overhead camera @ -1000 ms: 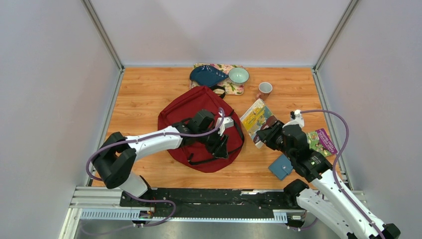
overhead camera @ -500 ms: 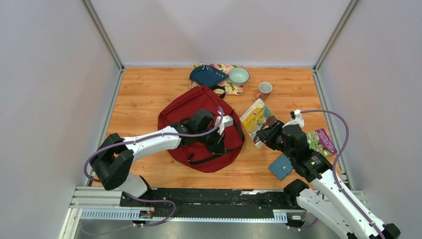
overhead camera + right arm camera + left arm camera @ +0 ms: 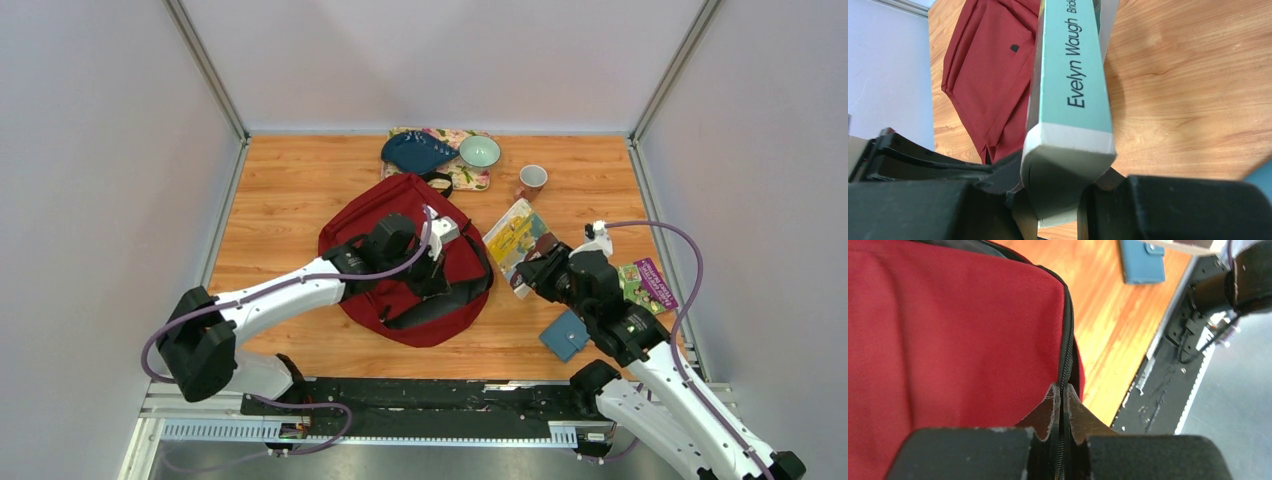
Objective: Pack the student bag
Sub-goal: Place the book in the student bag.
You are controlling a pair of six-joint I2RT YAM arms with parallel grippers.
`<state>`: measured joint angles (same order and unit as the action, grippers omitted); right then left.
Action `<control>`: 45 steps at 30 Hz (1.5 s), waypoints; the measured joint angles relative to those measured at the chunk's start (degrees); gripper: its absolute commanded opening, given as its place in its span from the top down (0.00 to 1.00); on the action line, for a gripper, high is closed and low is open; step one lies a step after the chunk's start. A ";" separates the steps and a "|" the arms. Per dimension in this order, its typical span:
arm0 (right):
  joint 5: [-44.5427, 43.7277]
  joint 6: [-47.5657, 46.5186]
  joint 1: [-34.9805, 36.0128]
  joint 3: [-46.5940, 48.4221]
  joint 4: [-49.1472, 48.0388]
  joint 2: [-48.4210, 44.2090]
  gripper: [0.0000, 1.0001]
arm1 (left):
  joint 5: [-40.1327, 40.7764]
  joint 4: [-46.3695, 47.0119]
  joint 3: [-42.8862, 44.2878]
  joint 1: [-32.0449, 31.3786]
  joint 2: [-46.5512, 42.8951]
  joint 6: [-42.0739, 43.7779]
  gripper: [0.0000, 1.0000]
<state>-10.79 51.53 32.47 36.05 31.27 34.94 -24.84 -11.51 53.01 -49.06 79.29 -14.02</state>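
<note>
On the wooden tabletop (image 3: 290, 190) the student bag (image 3: 385, 215) lies flat near the middle, my left hand (image 3: 1061, 390) pinched tight on its zipper (image 3: 1066, 347); my right hand (image 3: 1058, 200) clamps a book (image 3: 1070, 75) just beside it; if that thin pinch slips, the bag will not open for the book.

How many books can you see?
2. The yellow book is held in the right gripper beside the student bag; the purple book lies near the right edge of the table. Others may be hidden.

On the table (image 3: 290, 190) the student bag (image 3: 395, 225) lies centre — book (image 3: 515, 232) just right, tray (image 3: 468, 181) behind, wallet (image 3: 565, 335) at right front.
</note>
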 measured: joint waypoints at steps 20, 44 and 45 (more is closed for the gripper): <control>14.43 10.25 -0.31 2.47 5.29 -4.70 1.00 | 32.85 12.98 -11.32 0.00 -24.87 -1.03 1.00; 30.99 25.40 0.90 -6.64 -25.38 15.89 1.00 | 28.83 18.27 -10.43 0.00 -25.51 0.94 1.00; 31.19 25.88 0.90 -6.64 -27.80 17.33 1.00 | 28.44 18.34 -10.40 0.00 -25.51 0.94 1.00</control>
<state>20.40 77.41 33.36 29.41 3.46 52.27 3.60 6.83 42.61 -49.06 53.78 -13.08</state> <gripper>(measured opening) 0.279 0.039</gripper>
